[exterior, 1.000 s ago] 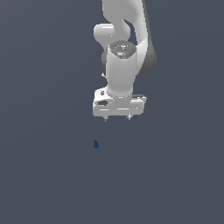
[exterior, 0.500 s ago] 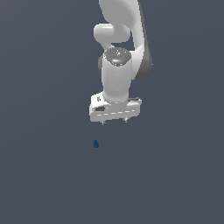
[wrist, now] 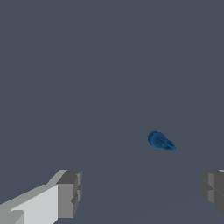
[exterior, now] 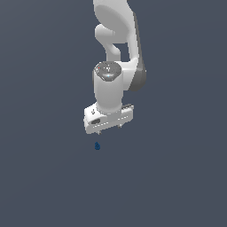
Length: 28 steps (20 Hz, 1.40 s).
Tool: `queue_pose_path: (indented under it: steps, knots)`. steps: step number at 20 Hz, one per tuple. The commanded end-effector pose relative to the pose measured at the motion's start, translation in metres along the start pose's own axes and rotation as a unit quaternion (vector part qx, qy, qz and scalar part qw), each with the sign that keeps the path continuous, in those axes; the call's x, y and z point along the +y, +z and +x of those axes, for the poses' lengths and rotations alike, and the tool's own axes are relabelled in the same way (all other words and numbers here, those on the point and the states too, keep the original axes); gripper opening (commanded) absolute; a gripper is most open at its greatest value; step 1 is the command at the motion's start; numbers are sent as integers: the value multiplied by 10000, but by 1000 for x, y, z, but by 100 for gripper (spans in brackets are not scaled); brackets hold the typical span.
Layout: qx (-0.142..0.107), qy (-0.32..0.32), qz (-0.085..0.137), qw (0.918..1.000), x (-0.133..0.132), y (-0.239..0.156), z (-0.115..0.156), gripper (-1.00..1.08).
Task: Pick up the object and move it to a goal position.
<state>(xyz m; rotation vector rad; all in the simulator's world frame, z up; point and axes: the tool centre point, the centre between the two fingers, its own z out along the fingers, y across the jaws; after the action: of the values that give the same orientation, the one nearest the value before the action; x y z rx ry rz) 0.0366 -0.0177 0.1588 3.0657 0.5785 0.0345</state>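
With the gripper (exterior: 108,127) jaws spread wide and empty, you'll likely find the tiny blue object (exterior: 97,146), lying on the floor just beneath, light and slippery, so pinch its rounder middle.

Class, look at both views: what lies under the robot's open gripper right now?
Below the gripper sits only the small dark blue object, apart from its fingers, on the bare grey floor. The object hides its own underside.

Gripper (exterior: 110,129) downward, jaws apart
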Motion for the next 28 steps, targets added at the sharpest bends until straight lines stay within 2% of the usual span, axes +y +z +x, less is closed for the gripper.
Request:
queue_pose_path:
  steps: [1, 7, 16, 22, 28]
  knots:
    - [-15, -285, 9, 9996, 9, 8, 0, 100]
    - [-44, -948, 42, 9955, 29, 27, 0, 100]
    - [-61, -1806, 104, 9835, 55, 53, -3, 100]
    - [-59, -2133, 131, 9769, 65, 64, -5, 100]
    - [-58, -2262, 143, 9740, 70, 68, -6, 100]
